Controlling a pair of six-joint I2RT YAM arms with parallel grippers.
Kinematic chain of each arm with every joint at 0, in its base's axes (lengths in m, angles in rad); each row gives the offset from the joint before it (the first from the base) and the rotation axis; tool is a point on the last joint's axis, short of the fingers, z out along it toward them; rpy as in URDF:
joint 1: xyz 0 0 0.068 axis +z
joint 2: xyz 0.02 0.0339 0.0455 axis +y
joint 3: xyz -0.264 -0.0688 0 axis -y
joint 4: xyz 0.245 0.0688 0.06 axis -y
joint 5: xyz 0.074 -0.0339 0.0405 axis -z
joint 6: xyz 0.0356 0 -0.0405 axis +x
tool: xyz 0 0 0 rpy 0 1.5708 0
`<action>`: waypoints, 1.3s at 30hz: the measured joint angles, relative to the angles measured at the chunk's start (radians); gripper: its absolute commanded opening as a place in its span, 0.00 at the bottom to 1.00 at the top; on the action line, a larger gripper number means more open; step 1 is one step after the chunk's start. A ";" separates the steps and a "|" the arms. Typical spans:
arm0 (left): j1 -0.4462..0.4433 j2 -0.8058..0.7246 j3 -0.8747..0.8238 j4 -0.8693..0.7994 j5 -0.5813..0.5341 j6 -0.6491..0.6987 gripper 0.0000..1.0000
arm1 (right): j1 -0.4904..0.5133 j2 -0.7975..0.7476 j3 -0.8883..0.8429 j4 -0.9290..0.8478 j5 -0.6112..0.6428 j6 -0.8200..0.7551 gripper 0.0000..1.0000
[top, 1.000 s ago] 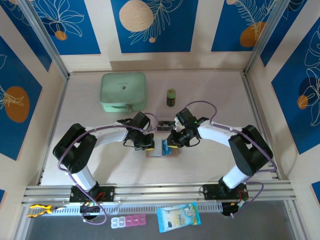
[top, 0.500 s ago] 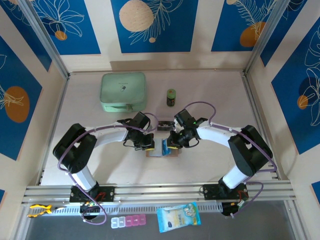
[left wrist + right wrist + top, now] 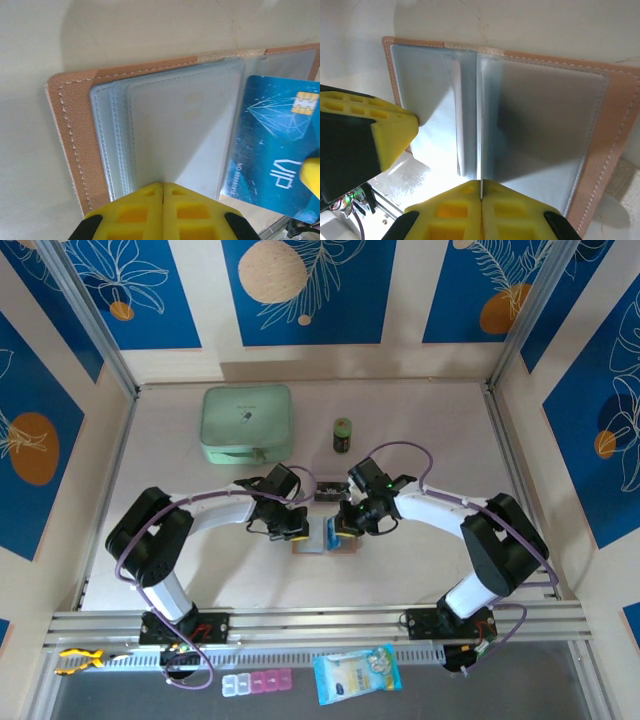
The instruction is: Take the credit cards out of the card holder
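Card holder (image 3: 70, 125) lies opened flat on the bench (image 3: 450, 420), about midway between its left and right edges and nearer the near edge than the far one, salmon border outward and clear sleeves (image 3: 180, 130) facing up. On its left half the left gripper (image 3: 162, 190) points down with its yellow fingers pressed together, nothing between them, the tips touching the stacked sleeves. Just right of those sleeves a blue credit card (image 3: 270, 145), with a gold chip and the letters VIP, stands partly out over the holder's fold. The right gripper (image 3: 481, 189) is closed on this card, which the right wrist view shows edge-on as a thin line running into the pinch. Towards the far edge, a mint-green zip case (image 3: 247, 424) sits left of a small dark bottle (image 3: 342, 434).
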 measured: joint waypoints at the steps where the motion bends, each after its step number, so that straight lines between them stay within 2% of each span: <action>1: 0.000 -0.001 0.000 0.000 0.000 0.000 0.04 | 0.000 -0.014 0.000 -0.009 0.006 -0.001 0.06; 8: 0.000 -0.010 0.000 -0.010 0.000 0.000 0.06 | -0.014 -0.082 0.051 -0.092 0.016 -0.105 0.04; 12: 0.000 -0.031 0.000 -0.026 -0.001 0.000 0.08 | -0.018 -0.087 0.132 -0.180 0.042 -0.275 0.03; 20: 0.011 -0.071 0.004 -0.030 -0.008 0.000 0.11 | -0.026 -0.043 0.327 -0.370 0.121 -0.731 0.01; 28: 0.060 -0.132 0.004 -0.055 -0.018 0.011 0.12 | -0.049 0.124 0.548 -0.528 0.192 -1.131 0.00; 39: 0.139 -0.159 0.004 -0.081 -0.019 0.026 0.12 | -0.147 0.361 0.874 -0.668 0.160 -1.347 0.00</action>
